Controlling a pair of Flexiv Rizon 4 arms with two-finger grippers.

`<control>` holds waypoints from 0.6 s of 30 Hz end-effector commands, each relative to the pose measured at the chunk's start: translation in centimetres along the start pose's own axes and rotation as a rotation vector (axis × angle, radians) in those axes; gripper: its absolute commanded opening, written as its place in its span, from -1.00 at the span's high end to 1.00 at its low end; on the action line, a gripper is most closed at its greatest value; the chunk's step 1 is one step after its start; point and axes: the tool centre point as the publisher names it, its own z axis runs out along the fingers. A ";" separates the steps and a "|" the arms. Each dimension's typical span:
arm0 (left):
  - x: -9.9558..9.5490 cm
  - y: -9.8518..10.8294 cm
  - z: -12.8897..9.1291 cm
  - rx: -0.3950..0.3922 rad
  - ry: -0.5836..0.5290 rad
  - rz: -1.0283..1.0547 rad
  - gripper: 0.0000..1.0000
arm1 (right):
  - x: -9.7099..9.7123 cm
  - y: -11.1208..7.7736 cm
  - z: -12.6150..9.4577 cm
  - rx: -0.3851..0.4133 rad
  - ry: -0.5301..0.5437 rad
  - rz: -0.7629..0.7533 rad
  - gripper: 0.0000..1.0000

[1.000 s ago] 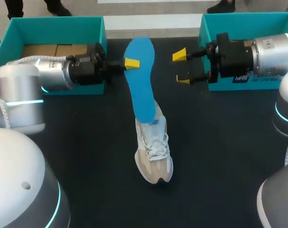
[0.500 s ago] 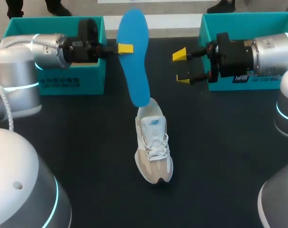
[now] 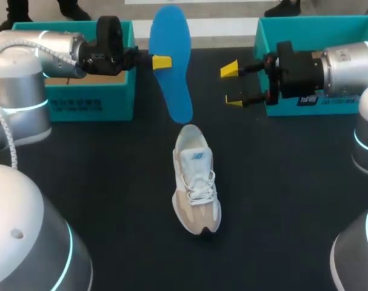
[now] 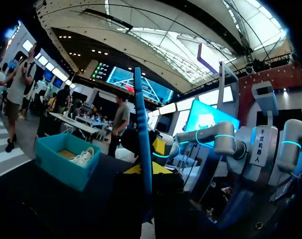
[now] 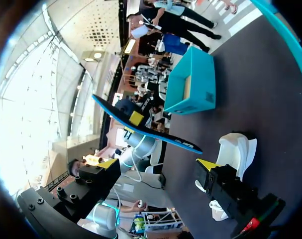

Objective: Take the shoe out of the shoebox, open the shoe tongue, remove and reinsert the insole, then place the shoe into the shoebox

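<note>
Since the insole has to leave the shoe entirely before it can be fed back in, the left pincer (image 3: 161, 62) is clamped on one long edge of the blue insole (image 3: 173, 66), a yellow tip on each face. It holds the insole in the air beyond the heel of the shoe (image 3: 196, 188). The left wrist view shows the insole (image 4: 142, 139) edge-on as a thin upright blade rising from between the tips. That grip on the edge probably keeps both ends free, so the lower end can be aimed at the shoe's opening. From above, that lower end hangs close to the heel collar and appears just clear of it, so I judge the removal done and the reinsertion not yet begun. The shoe lies flat on the dark tabletop (image 3: 281, 200), sole down and laces up, with its toe pointing away from the insole. Nothing steadies it, and it may slide when the insole is pushed in. The right pincer (image 3: 232, 85) hangs beyond and to the right of the shoe, spread wide and empty. It looks well placed to take the insole from the left pincer. One teal shoebox (image 3: 68, 103) stands beyond the shoe to its left, showing a bare cardboard floor. The other shoebox (image 3: 274, 30) stands beyond the shoe to its right, and in the left wrist view a pale shoe (image 4: 83, 157) lies inside it.
</note>
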 end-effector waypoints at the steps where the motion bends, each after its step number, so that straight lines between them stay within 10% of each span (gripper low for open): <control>1: 1.1 0.1 0.1 0.029 0.017 0.526 1.00 | -0.1 0.1 0.2 -0.001 -0.001 0.001 -1.00; 8: 1.8 0.7 0.0 0.009 0.047 0.940 1.00 | -0.1 0.1 0.2 -0.001 -0.001 0.001 -1.00; 18: 1.2 0.7 -0.2 -0.009 -0.014 0.971 1.00 | -0.1 0.1 0.2 -0.001 -0.001 0.001 -1.00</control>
